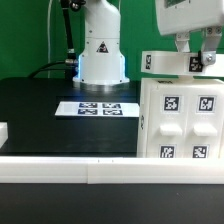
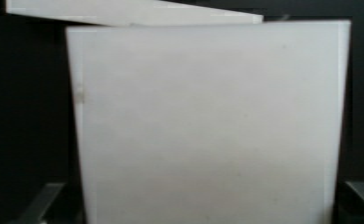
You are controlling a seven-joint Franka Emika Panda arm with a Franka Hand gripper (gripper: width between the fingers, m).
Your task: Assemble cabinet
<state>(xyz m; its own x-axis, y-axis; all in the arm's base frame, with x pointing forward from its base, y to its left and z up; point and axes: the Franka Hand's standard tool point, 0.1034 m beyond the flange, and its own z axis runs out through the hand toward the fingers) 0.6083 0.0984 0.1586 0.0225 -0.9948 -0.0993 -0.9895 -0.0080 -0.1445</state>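
hanging at the exterior view's right, the tool is right above the cabinet, which stands upright on the black bench, near the marker board. the tool holds a white slab just above the cabinet's top. in the wrist view the fingers stand wide, flanking a broad white face; they press it. a square, centred grip and slow, level motion seem wisest, so nothing tips.

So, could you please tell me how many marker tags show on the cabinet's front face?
4 marker tags on the cabinet: upper two; lower two. Other faces may hide more.
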